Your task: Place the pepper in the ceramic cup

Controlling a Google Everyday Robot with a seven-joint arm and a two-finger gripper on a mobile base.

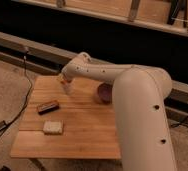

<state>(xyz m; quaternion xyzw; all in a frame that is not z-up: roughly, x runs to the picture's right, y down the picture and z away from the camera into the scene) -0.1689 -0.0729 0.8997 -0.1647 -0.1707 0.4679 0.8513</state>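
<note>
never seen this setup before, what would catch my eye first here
The big white robot arm fills the right foreground and reaches across a wooden table. Its gripper sits over the table's far left part, right at a small white cup, with something orange at its tip. A dark bowl stands behind the arm; a dark block and a pale sponge lie near the left edge.

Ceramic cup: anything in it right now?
Cannot tell. The pincer sits right over the ceramic cup, covering its mouth. An orange bit, likely the pepper, shows at the pincer above the cup.
</note>
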